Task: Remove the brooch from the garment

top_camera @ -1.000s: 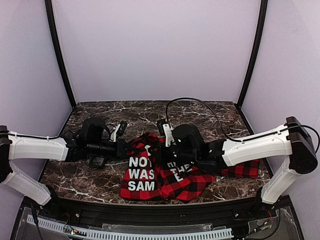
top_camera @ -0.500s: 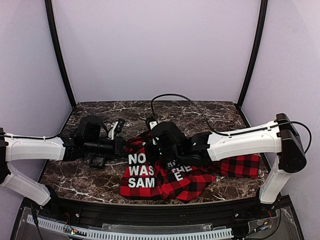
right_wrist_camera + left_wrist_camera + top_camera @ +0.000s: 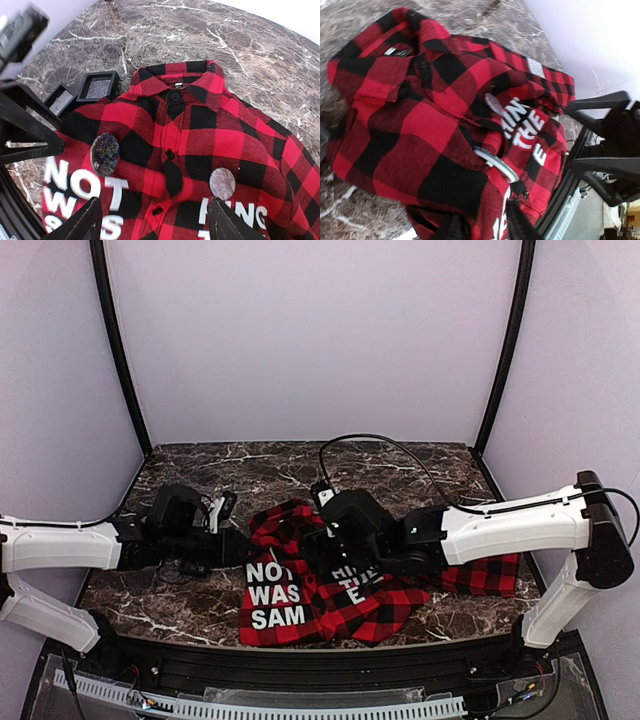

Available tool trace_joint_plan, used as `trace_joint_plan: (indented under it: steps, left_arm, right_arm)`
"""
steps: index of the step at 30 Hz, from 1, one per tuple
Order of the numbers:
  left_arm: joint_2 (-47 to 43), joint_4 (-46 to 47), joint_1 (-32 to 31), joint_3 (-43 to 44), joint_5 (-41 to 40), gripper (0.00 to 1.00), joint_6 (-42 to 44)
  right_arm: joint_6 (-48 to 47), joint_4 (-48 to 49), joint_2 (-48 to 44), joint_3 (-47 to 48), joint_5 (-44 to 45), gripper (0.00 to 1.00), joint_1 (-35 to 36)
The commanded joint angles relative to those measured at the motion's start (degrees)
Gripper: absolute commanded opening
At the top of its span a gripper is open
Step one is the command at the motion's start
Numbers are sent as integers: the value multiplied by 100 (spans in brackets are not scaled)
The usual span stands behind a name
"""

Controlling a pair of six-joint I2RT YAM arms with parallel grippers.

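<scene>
The garment (image 3: 200, 125), a red-and-black plaid shirt with white block letters, lies crumpled at the table's front centre (image 3: 300, 595). The brooch (image 3: 222, 183), a small pale grey-white disc, is pinned on it beside the lettering, just above my right fingertip (image 3: 227, 222). My right gripper (image 3: 152, 227) hovers over the shirt front, open wide and empty. The left wrist view shows the brooch (image 3: 494, 104) farther off. My left gripper (image 3: 485, 227) is at the shirt's left edge, fingers apart with plaid cloth showing between them.
A second, dark multicoloured disc (image 3: 105, 154) is pinned above the "NOT" lettering, and appears edge-on (image 3: 495, 164) near my left fingers. Two small black square frames (image 3: 100, 86) (image 3: 61, 100) lie on the marble table (image 3: 400, 465) left of the collar.
Both grippers went from shut to open. The left arm drew back leftward. The right arm swung left, then back right, and the shirt now lies flatter with "NOT" fully showing.
</scene>
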Motion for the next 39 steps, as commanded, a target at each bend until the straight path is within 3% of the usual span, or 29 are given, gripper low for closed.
trace_joint_plan:
  steps: [1,4,7,11,16,19,23,39]
  left_arm:
    - [-572,-973,14,-414,-1049,52,205]
    - [-1129,-1577,14,-292,-1613,75,404]
    - [-1436,-2135,2,-37,-2134,84,740]
    - [-979,-2732,-152,743,-2457,86,1298]
    - [100,-3302,-843,1762,-2952,80,1982]
    - [827,-3363,-1145,2293,-2804,67,2258]
    - [1486,-3484,-1376,2721,-2597,58,2470]
    - [2236,-3643,-1535,3542,-2890,45,3041]
  right_arm:
    - [229,457,-652,-524,-99,74,-197]
    - [359,705,-828,-883,-251,76,-395]
    - [376,991,-929,-1186,-440,77,-541]
    - [411,1232,-1021,-1450,-556,77,-682]
    - [484,1424,-1322,-1848,-597,77,-813]
    - [627,1502,-1600,-2153,-612,77,-909]
    - [811,1628,-1996,-2546,-602,78,-1017]
    - [952,1841,-2176,-2935,-740,79,-1097]
